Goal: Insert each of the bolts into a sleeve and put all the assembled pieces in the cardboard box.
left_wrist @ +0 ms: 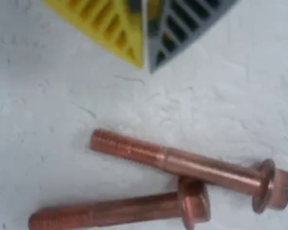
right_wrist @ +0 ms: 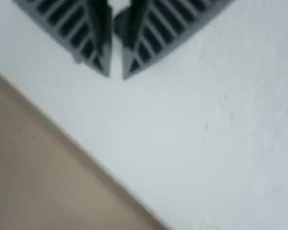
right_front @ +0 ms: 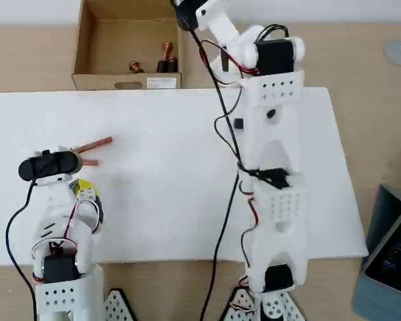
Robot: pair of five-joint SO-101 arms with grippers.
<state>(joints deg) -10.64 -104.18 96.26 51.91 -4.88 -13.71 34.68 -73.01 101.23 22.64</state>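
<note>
Two copper bolts [left_wrist: 192, 165] [left_wrist: 115, 211] lie side by side on the white mat, heads close together. In the high view they [right_front: 93, 145] show just right of the left arm's head [right_front: 49, 164]. My left gripper [left_wrist: 146, 62], one yellow and one grey finger, is shut and empty, its tips a short way from the upper bolt's threaded end. The cardboard box [right_front: 80, 47] at the back holds assembled pieces [right_front: 166, 59]. The right arm [right_front: 271, 80] stretches to the box's right wall. My right gripper [right_wrist: 116, 72] is shut on nothing, above a white surface with a tan one beside it.
The white mat [right_front: 174, 200] covers most of the wooden table. A grey device [right_front: 391, 261] stands at the right front edge and a small grey disc [right_front: 399, 51] at the back right. Black cables [right_front: 220, 200] trail across the mat beside the right arm.
</note>
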